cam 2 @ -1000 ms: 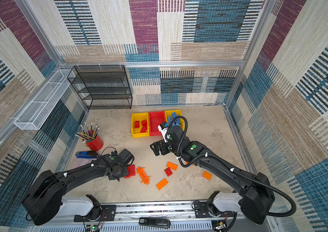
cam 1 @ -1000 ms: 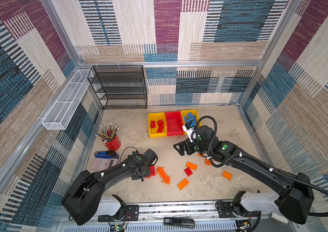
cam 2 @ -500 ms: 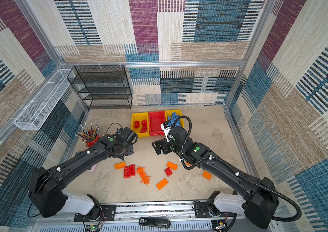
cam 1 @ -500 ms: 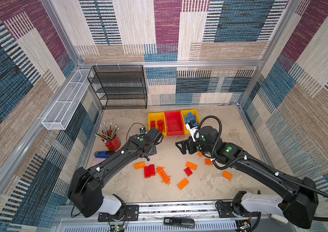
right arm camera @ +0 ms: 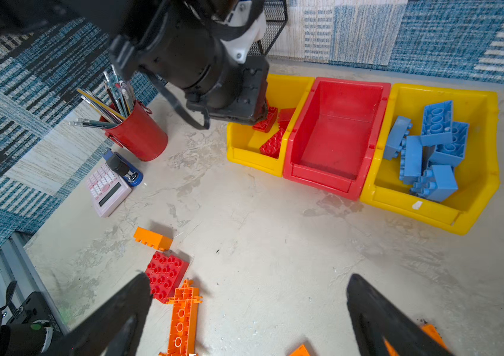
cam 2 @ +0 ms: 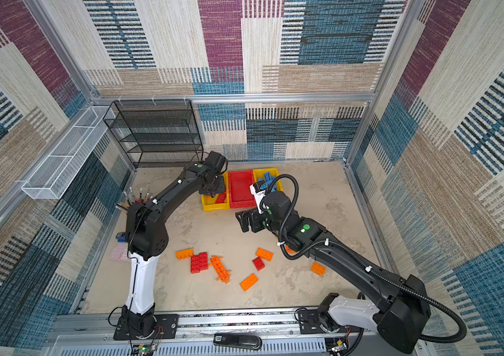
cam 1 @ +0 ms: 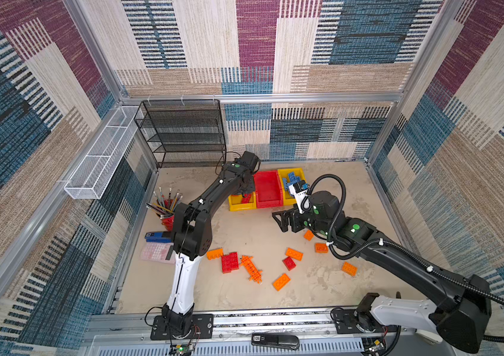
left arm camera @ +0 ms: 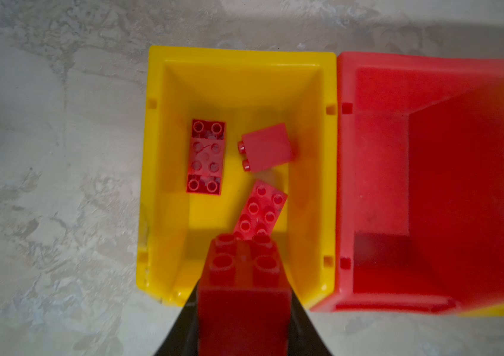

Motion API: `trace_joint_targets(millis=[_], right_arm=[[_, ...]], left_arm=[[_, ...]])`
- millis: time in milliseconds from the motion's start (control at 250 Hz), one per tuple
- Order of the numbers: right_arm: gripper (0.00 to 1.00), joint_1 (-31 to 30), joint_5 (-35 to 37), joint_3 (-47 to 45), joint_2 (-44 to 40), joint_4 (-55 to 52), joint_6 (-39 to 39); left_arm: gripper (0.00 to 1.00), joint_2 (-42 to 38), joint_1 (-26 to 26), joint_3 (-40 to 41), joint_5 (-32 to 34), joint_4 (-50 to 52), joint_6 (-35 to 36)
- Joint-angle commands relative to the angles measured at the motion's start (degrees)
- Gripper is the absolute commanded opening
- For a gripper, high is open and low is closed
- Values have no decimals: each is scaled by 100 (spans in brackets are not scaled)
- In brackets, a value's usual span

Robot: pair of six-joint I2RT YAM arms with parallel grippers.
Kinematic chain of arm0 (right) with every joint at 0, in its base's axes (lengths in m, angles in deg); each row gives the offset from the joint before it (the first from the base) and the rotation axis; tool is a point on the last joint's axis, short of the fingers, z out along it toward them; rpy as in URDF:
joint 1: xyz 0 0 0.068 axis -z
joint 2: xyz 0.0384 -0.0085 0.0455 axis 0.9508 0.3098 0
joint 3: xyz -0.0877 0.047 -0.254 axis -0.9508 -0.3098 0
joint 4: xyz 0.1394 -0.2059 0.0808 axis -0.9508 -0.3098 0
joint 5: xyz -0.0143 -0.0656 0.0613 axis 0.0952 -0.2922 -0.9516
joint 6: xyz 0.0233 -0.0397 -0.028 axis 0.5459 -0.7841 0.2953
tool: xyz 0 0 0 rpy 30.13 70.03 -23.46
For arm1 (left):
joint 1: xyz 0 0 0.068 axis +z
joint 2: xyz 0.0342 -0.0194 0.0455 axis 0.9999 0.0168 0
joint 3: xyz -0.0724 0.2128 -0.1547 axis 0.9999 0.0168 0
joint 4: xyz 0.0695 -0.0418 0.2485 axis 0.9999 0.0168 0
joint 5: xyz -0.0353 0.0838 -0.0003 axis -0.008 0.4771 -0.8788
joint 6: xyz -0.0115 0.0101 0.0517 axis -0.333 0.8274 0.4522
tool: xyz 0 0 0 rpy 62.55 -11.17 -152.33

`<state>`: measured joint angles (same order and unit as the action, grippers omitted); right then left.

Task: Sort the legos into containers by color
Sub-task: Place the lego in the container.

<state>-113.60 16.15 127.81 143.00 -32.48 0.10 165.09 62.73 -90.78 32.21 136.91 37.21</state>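
My left gripper (left arm camera: 244, 308) is shut on a red brick (left arm camera: 244, 286) and hangs over the left yellow bin (left arm camera: 241, 55), which holds three red bricks (left arm camera: 207, 157). The red bin (cam 1: 267, 188) beside it shows nothing inside. The right yellow bin (right arm camera: 475, 215) holds several blue bricks (right arm camera: 429, 148). My right gripper (right arm camera: 247, 283) stands open above the table in front of the bins, holding nothing. Loose legos lie on the table: a red plate (cam 1: 230, 262), a long orange holed plate (cam 1: 252, 268), a small red brick (cam 1: 289, 263) and several orange bricks (cam 1: 281, 281).
A red pencil cup (cam 1: 167, 215), a blue stapler (cam 1: 158, 237) and a pink calculator (cam 1: 156, 252) sit along the left wall. A black wire shelf (cam 1: 182, 135) stands at the back left, and a white wire basket (cam 1: 102, 154) hangs on the left wall.
My left arm has swung from the front of the table back to the left yellow bin, carrying the red brick. The right arm has barely shifted and stays open.
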Motion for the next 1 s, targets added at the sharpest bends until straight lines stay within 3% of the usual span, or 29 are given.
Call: trace_joint_targets(millis=[0, 180, 380, 608, 996], right_arm=[[99, 16, -56, 130, 111, 138, -40], [99, 82, -7, 257, 230, 80, -146], [99, 137, -80, 296, 309, 83, -92], [99, 131, -309, 213, 200, 120, -33], [99, 127, -716, 151, 130, 126, 89]], left_arm=[[23, 529, 113, -725, -278, 615, 340], [58, 831, 219, -1053, -385, 571, 415], [73, 715, 249, -1065, -428, 559, 441], [78, -161, 245, -208, -620, 318, 279], [78, -3244, -15, 3474, -453, -794, -319]])
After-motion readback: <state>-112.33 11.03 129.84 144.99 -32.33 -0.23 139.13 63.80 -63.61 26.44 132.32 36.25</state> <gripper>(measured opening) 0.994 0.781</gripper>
